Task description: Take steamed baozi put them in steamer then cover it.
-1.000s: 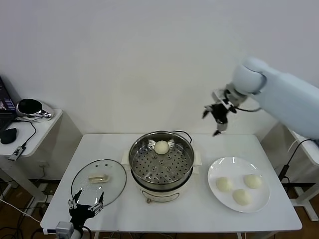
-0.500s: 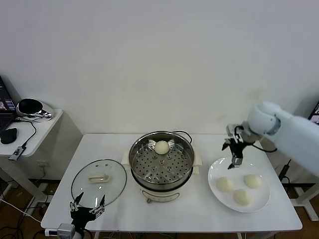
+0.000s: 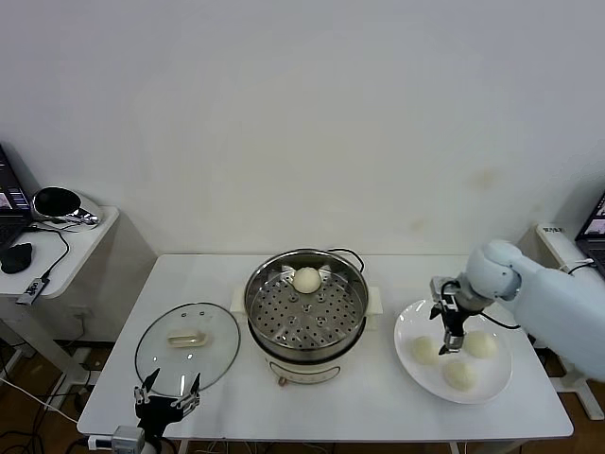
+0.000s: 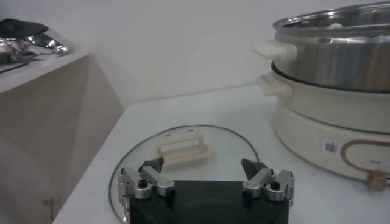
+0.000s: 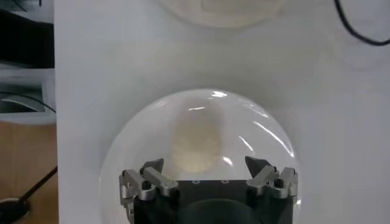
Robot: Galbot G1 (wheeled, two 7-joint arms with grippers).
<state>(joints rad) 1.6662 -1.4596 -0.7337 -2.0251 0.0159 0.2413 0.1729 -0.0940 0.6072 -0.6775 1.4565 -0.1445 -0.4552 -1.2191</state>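
The steamer [image 3: 305,312] stands mid-table with one steamed baozi [image 3: 306,279] on its perforated tray. Three more baozi [image 3: 425,351] [image 3: 480,344] [image 3: 459,375] lie on a white plate [image 3: 413,317] to its right. My right gripper [image 3: 452,337] hangs open just above the plate, between the two rear buns, holding nothing. In the right wrist view a baozi [image 5: 196,146] lies on the plate [image 5: 263,139] ahead of the open right gripper [image 5: 205,164]. The cover [image 3: 187,357], with its cream handle [image 3: 186,337], lies flat left of the steamer. My left gripper [image 3: 168,395] waits open at the table's front-left edge, short of the cover [image 4: 183,137].
A side table [image 3: 71,236] with a laptop, a mouse and cables stands at the far left. The steamer's white base [image 4: 317,131] rises close beside the cover in the left wrist view. A power cord [image 3: 345,253] runs behind the steamer.
My right arm has swung down from high behind the table to just over the plate of buns. The left arm has stayed in place.
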